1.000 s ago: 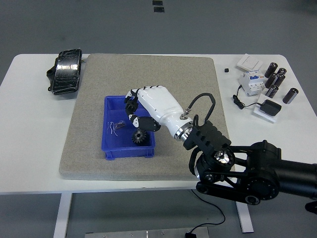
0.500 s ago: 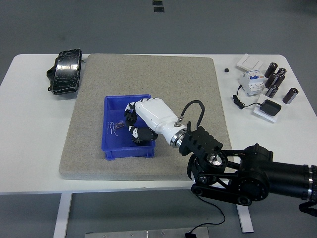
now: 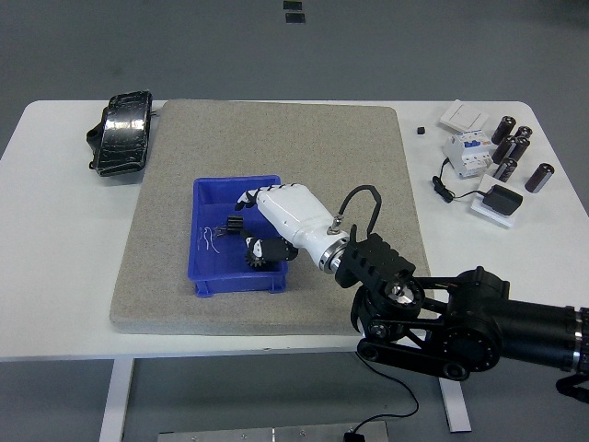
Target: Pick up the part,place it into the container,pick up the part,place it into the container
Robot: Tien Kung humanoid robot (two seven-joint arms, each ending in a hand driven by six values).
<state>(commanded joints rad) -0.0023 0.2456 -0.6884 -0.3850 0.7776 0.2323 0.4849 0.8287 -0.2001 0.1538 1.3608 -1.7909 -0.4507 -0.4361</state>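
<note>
Five fingers (image 3: 247,201) of the right hand (image 3: 281,216) spread loosely inside the blue container (image 3: 211,193), grasping nothing. Just below them, a black gear part (image 3: 258,251) lies at the container's near right corner, on the container's floor.

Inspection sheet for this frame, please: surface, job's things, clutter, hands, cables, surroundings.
Surface: white table with a grey mat on it.
Job's things: blue container on the mat; black gear and thin wire bits inside.
Clutter: black pouch far left; capacitors, breaker, white plates, black adapter far right.
Hands: right hand in the container, fingers at the gear; grasp unclear. Left: nothing seen.
Cables: wrist loop; adapter lead.
Surroundings: grey floor.
</note>
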